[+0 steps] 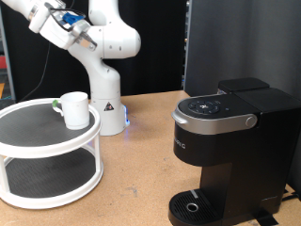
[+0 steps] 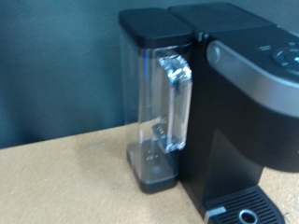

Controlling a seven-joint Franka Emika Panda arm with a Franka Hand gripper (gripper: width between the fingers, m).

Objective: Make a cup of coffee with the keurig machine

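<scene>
The cup point(image 1: 74, 109), a white mug with a green patch on its handle, stands upright on the top tier of a white two-tier round stand point(image 1: 38, 141) at the exterior view's left. The keurig machine point(image 1: 226, 151) is matte black with silver-grey lid trim and stands at the exterior view's right with its lid down. My gripper point(image 1: 87, 40) hangs high in the air at the exterior view's top left, above the cup and apart from it, with nothing seen between its fingers. The wrist view shows the keurig machine point(image 2: 243, 112) and its clear water tank point(image 2: 159, 112), but no fingers.
The robot's white base point(image 1: 105, 104) stands behind the stand. The machine's drip tray point(image 1: 193, 205) sits low at its front with nothing on it. The stand's lower tier point(image 1: 47, 174) holds nothing. A dark panel point(image 1: 240, 42) rises behind the machine on the wooden table point(image 1: 136, 179).
</scene>
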